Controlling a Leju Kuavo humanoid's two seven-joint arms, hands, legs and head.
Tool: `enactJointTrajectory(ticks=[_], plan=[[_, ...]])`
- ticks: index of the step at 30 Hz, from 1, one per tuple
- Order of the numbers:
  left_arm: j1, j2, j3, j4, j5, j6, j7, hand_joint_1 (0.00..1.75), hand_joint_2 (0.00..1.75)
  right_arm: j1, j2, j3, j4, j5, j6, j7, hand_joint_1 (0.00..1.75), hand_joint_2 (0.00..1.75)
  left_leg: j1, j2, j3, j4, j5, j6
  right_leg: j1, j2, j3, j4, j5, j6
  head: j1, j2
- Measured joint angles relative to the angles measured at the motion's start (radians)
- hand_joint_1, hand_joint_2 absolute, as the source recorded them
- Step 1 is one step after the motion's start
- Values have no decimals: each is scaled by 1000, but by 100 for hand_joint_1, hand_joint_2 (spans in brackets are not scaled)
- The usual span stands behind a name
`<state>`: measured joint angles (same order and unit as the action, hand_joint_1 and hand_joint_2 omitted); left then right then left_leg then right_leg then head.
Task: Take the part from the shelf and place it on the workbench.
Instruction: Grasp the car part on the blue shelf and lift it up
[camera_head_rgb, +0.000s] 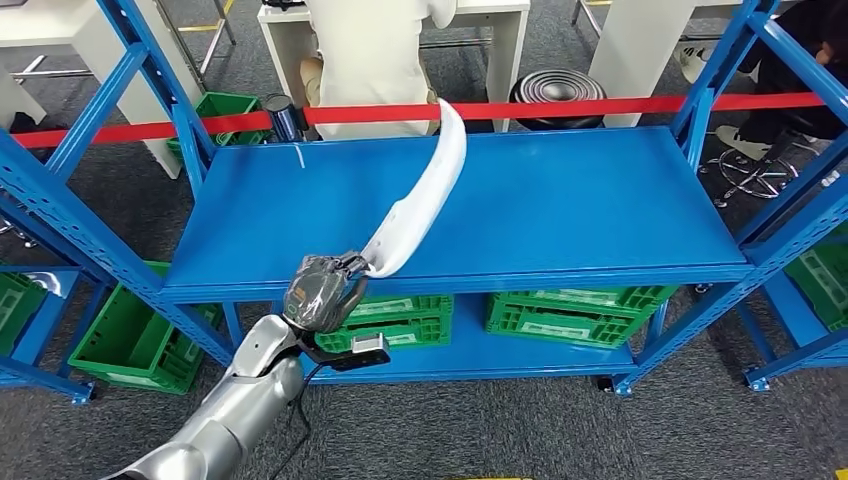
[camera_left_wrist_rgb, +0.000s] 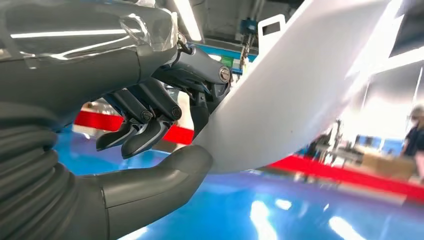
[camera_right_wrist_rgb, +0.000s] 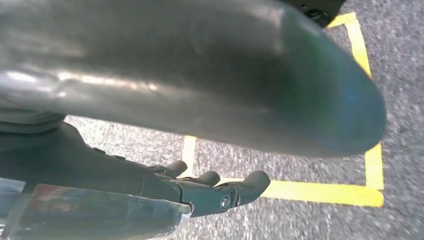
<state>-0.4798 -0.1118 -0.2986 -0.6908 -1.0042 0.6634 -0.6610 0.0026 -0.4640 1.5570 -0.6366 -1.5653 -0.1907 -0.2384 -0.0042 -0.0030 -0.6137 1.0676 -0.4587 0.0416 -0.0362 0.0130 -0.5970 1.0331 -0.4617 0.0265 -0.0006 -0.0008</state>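
**Left hand holds the curved white part over the shelf edge**

Silver and jointed, the left arm (camera_head_rgb: 225, 420) rises from the bottom of the head view toward the front rail of the blue metal shelf (camera_head_rgb: 560, 210). Its left hand (camera_head_rgb: 322, 290), wrapped in glossy clear film, grips the lower end of the part (camera_head_rgb: 425, 195). In the left wrist view the thick grey thumb (camera_left_wrist_rgb: 160, 175) presses under the part (camera_left_wrist_rgb: 300, 95) while one dark finger (camera_left_wrist_rgb: 200, 112) bears on its far face; the other fingers (camera_left_wrist_rgb: 140, 132) curl beside it without touching it.

That part is a long, smooth, white plastic piece, curved like a blade and tapering to a rounded tip. It slants up and away from the hand across the painted shelf board, its tip reaching the red tape (camera_head_rgb: 620, 105) stretched behind the shelf. Its far end does not rest on the board.

Green ribbed plastic crates (camera_head_rgb: 575, 315) sit on the lower level, and another green crate (camera_head_rgb: 125, 335) stands on the grey speckled floor to the left.

The right hand (camera_right_wrist_rgb: 210, 192) hangs above rough grey flooring marked with yellow lines (camera_right_wrist_rgb: 320, 190), its dark fingers loosely extended and holding nothing.
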Motion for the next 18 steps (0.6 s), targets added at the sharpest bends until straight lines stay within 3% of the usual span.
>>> enactJointTrajectory(ticks=[3,5,7,9,10,11,12,14,16,18], plan=[[-4,-20,17,-3,11,0,-6,175,175,-3,6,1,8,0,3,-1,0,0,-12,1,19,-46,6,14,-2,0,0,-10,6,10,-1,0],[-5,-28,25,-6,11,0,-7,175,175,-2,9,2,11,0,4,-1,0,0,-8,4,33,-73,19,20,-1,-3,-4,-4,2,14,0,0],[-6,-38,30,-7,12,0,-7,175,175,-3,10,2,15,0,4,-1,0,0,-4,6,46,-97,33,25,1,-7,-40,70,-34,7,3,0],[-5,-44,32,-7,20,0,-9,175,175,-3,10,2,20,0,4,-1,0,0,-7,6,45,-99,36,29,1,-7,-102,198,-85,2,5,0],[-2,-46,33,-6,41,0,-14,175,175,-3,10,2,22,-1,6,-1,0,0,-9,6,44,-98,35,28,1,-7,-124,242,-98,5,5,0],[1,-46,29,-6,84,0,-19,175,175,-2,10,2,25,-2,8,-1,0,0,-9,6,43,-96,35,28,0,-8,-128,250,-95,12,5,0],[4,-46,17,-9,149,-1,-23,175,175,-2,11,2,28,-2,11,-2,0,0,-9,6,42,-93,33,25,-1,-8,-111,216,-77,22,5,0],[7,-40,-33,-35,308,-5,-12,175,175,-3,14,2,38,-4,22,-4,0,0,-9,4,37,-77,24,15,-5,-13,-42,84,-27,39,5,0],[12,-25,-102,-93,445,-17,18,175,175,-5,20,2,48,-5,31,-6,0,0,-12,4,27,-56,14,3,-4,-13,-1,3,-4,33,4,0],[23,-3,-174,-175,549,-41,47,175,175,-4,28,2,57,-5,37,-8,0,0,-13,3,19,-45,11,-4,0,-11,-1,0,-3,18,2,0]])
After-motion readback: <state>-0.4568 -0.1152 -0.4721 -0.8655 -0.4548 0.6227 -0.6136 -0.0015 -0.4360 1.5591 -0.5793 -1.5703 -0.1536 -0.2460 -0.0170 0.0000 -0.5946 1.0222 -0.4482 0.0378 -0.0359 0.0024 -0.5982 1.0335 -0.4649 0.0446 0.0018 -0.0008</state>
